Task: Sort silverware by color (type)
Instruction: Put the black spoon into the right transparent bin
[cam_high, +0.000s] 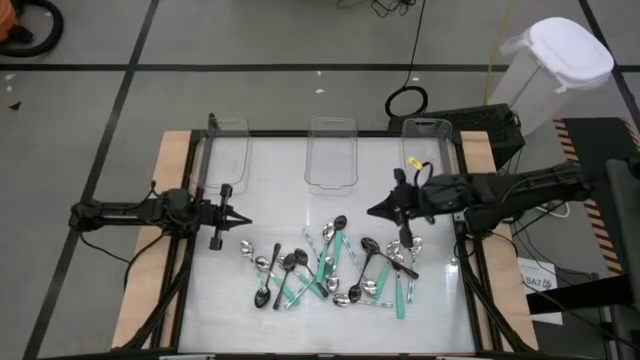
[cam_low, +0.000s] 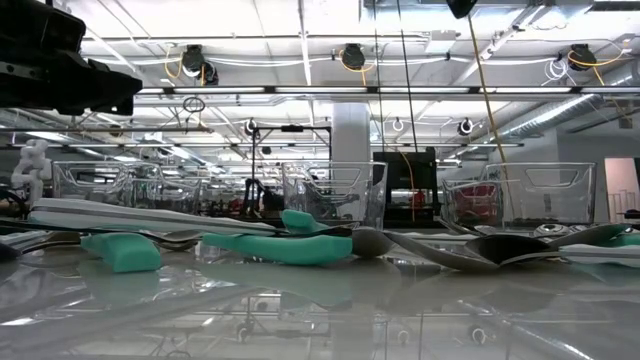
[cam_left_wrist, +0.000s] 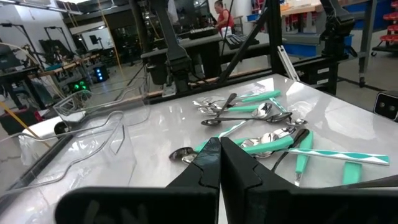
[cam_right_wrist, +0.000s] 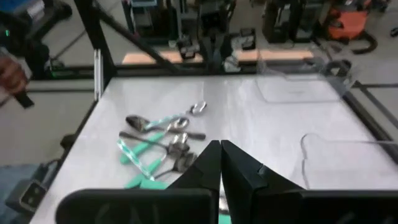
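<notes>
- Teal-handled, silver and dark spoons (cam_high: 335, 268) lay heaped on the table (cam_high: 270, 190), overlapping so that single pieces were hard to separate.
- Left gripper (cam_high: 246, 221) hovered left of the heap, shut, empty.
- Right gripper (cam_high: 372, 211) hung above it, shut, empty.

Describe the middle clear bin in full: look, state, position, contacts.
The middle clear bin is a rectangular tub of transparent plastic with rounded corners and a thicker rim. It stands upright at the table's far edge, between two similar bins, apart from both. Nothing shows inside it. The spoon pile lies nearer the front, not touching it, and neither gripper is at it.
</notes>
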